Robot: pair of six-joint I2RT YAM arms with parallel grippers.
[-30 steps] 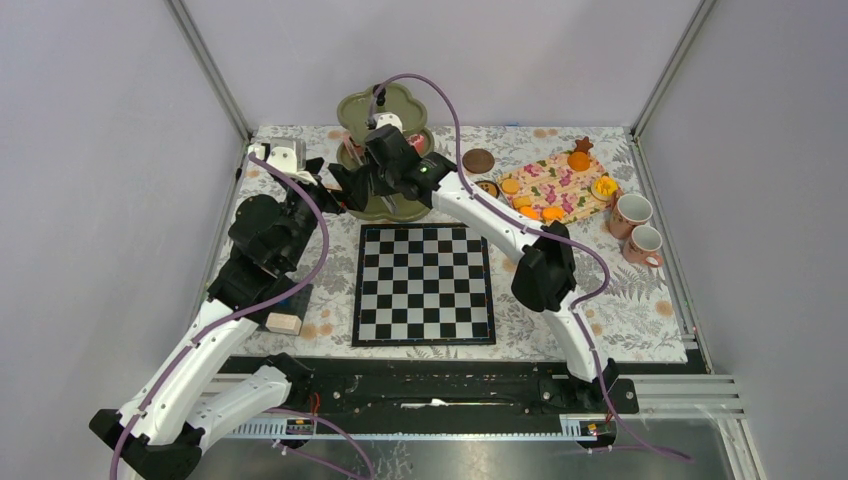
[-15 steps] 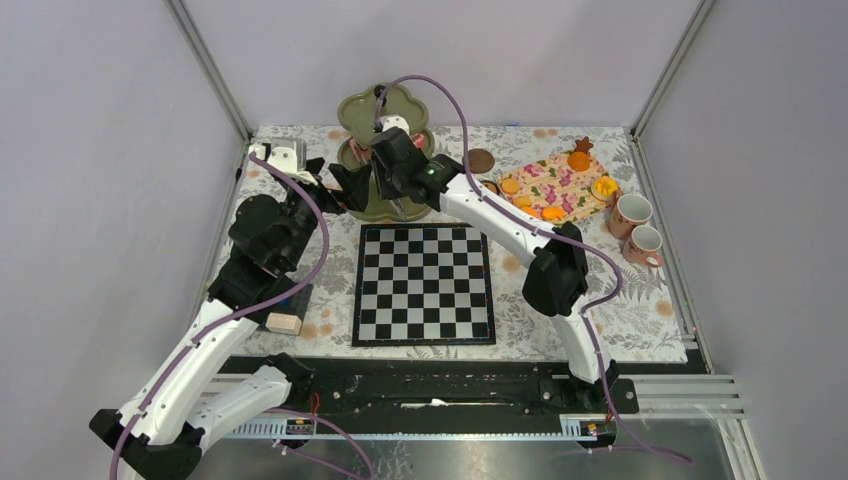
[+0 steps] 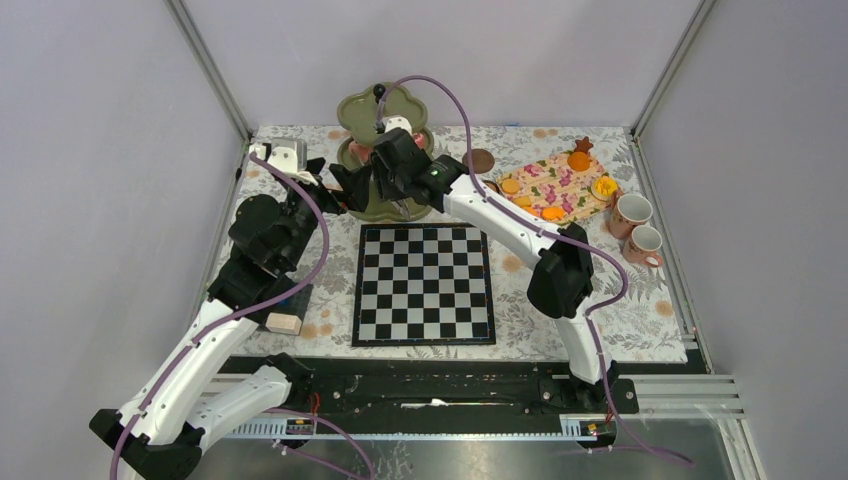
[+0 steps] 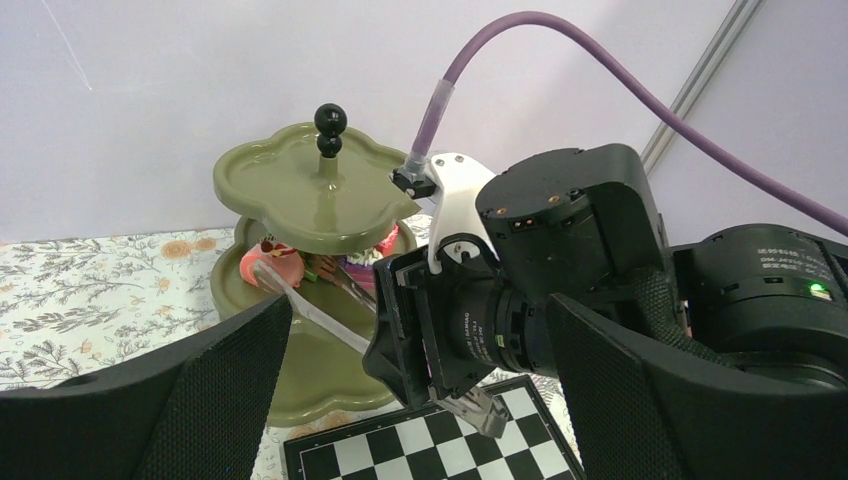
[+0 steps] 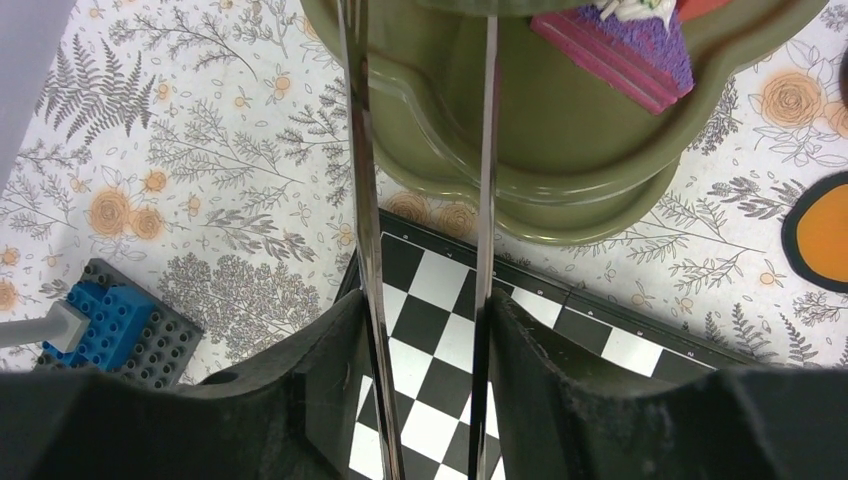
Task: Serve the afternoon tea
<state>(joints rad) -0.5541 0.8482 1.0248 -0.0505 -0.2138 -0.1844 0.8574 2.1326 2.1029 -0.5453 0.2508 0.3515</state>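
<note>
Floral-print table (image 3: 620, 300) carried black-and-white chessboard (image 3: 423, 284) at centre, olive three-tier stand (image 3: 350, 108) by far edge, patterned mat (image 3: 560, 185) and two pink cups (image 3: 632, 210) toward far right corner, brown disc (image 3: 479, 160) between stand and mat, beige block (image 3: 283, 322) near left edge.

Stand (image 3: 358, 110) half behind right arm (image 3: 495, 212)

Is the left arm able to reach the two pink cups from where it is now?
Probably not. The cups stand at the table's far right edge, while the left gripper sits far left by the green stand, and the right arm stretches across between them.
</note>
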